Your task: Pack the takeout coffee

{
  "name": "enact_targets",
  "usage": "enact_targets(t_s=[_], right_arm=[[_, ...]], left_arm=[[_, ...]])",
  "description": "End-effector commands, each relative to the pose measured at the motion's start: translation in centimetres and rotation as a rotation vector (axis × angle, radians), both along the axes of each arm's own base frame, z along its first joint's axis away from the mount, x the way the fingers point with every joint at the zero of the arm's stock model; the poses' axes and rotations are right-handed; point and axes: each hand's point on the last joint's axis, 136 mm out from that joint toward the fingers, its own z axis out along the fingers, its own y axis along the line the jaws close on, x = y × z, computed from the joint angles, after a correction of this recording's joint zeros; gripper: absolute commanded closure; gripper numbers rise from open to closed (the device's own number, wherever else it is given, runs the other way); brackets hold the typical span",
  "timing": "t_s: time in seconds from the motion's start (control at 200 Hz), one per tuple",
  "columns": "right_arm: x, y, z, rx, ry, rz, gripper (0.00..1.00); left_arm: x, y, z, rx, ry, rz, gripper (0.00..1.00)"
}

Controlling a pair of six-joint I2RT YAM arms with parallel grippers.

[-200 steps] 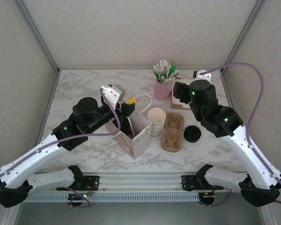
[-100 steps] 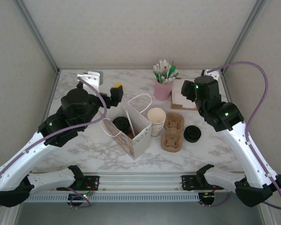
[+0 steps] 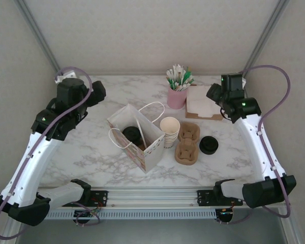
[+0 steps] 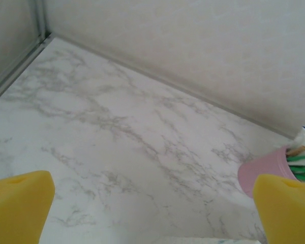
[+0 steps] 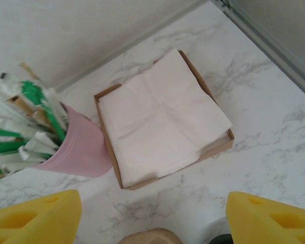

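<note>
The tabletop (image 3: 91, 152) is white marble veined in grey. At centre frame, the paper bag (image 3: 148, 152) is white with a fine pinkish print, and the takeout coffee (image 3: 131, 134) inside it shows a black lid. The cup stack (image 3: 169, 127) is cream, the carriers (image 3: 187, 147) brown and the loose lid (image 3: 208, 145) black. At upper right, the pink holder (image 3: 176, 97) bears green-and-white packets. The napkins (image 5: 160, 119) are white and the tray (image 5: 108, 133) brown. The left end effector (image 4: 152, 211) and the right end effector (image 5: 152, 213) have yellow pads (image 4: 18, 203).

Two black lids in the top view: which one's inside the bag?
The left black lid, sitting inside the open paper bag. The other black lid lies on the bare marble table, right of the cardboard carriers.
</note>
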Motion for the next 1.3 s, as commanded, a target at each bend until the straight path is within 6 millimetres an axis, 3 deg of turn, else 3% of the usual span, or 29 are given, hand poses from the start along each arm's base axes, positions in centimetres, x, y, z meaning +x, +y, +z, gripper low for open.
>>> enact_targets(t_s=[0.0,0.225,0.526,0.621,0.721,1.016,1.296], right_arm=[[1.1,-0.3,-1.9,0.091,0.043,-0.034,0.25],[3.9,-1.2,-5.5,0.154,0.122,-0.084,0.28],[8.2,0.8,-9.8,0.269,0.218,-0.054,0.37],[9.2,0.6,-11.2,0.268,0.245,-0.073,0.39],[10.3,-0.4,-12.6,0.241,0.273,-0.091,0.4],[11.7,-6.1,-15.3,0.161,0.327,-0.163,0.44],[13.7,-3.7,-17.0,0.07,0.423,0.04,0.47]], left_arm=[[-0.7,1.7,-2.0,-0.103,0.086,0.058,0.0],[-0.5,2.6,-3.3,-0.095,0.099,0.084,0.0],[-0.1,1.8,-4.2,-0.099,0.135,0.04,0.0],[-0.6,1.8,-4.3,-0.101,0.135,0.034,0.0],[-1.2,2.1,-4.1,-0.108,0.12,0.043,0.0],[-2.5,2.5,-4.6,-0.111,0.139,0.06,0.0],[-1.9,1.8,-5.5,-0.141,0.171,0.046,0.0]])
